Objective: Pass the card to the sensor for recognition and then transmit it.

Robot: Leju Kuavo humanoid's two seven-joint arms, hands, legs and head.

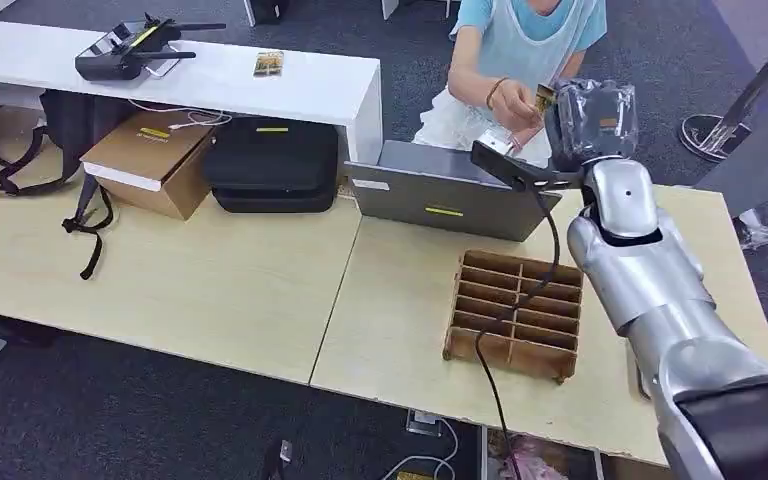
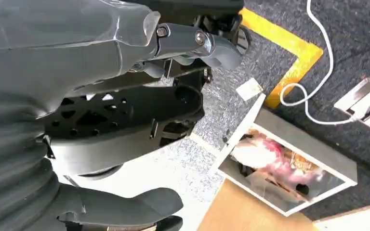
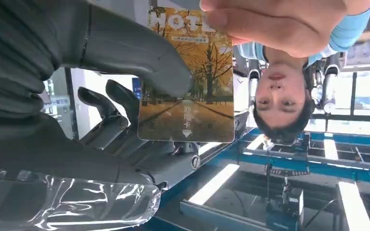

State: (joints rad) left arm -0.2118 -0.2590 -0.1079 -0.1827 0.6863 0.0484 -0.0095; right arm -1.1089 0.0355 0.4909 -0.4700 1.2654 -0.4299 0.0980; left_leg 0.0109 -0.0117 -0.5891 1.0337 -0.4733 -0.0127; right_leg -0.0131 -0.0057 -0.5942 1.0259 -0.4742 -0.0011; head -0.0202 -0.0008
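Head view, from the left: a white counter carried a black controller and a small yellow card, well apart from each other. Below the counter, on the pale wooden desk, a cardboard box sat just beside a black case. Further right stood a grey laptop-like sensor unit, and in front of it a brown divided tray with a black cable running across it. Beyond the desk a person in a light blue top reached out one hand to the raised right hand.

In the right wrist view the hotel card, printed with autumn trees, was pinched between the right hand's thick thumb and its dark fingers; the person's fingers gripped the card's opposite end, so both held it at once.

In the left wrist view the left hand hung above carpet, with its fingers partly curled and nothing in them; whether they were fully closed I could not tell.
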